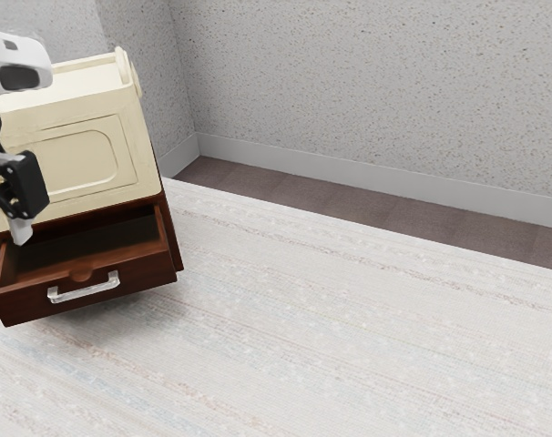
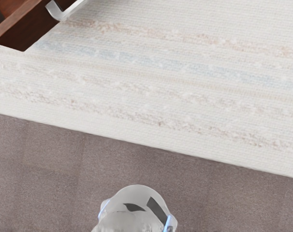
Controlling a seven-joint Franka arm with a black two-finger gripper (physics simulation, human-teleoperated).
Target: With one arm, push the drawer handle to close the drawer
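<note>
The gripper [image 1: 21,231] hangs at the exterior view's left, its tip pointing down; whether it is open or closed, I cannot tell. In that view the drawer [image 1: 135,282] lies partly below it and extends from it toward the exterior view's right. The drawer is open, pulled out from under the cream cabinet [image 1: 76,164], its inside showing. The gripper's tip overlaps the drawer's side nearer the exterior view's left; whether they touch, I cannot tell. The clear handle [image 1: 83,291] is on the drawer's front, lower than the gripper, toward the exterior view's right and apart from it.

The cabinet rises behind the gripper in the exterior view. The pale, striped rug [image 1: 349,337] spreads below the gripper's level, with the brown floor [image 1: 367,214] along its edge and the speckled wall [image 1: 376,82] beyond. The wrist view shows a corner of the drawer with part of the handle, well apart from a rounded white piece [image 2: 137,200] over the floor.
</note>
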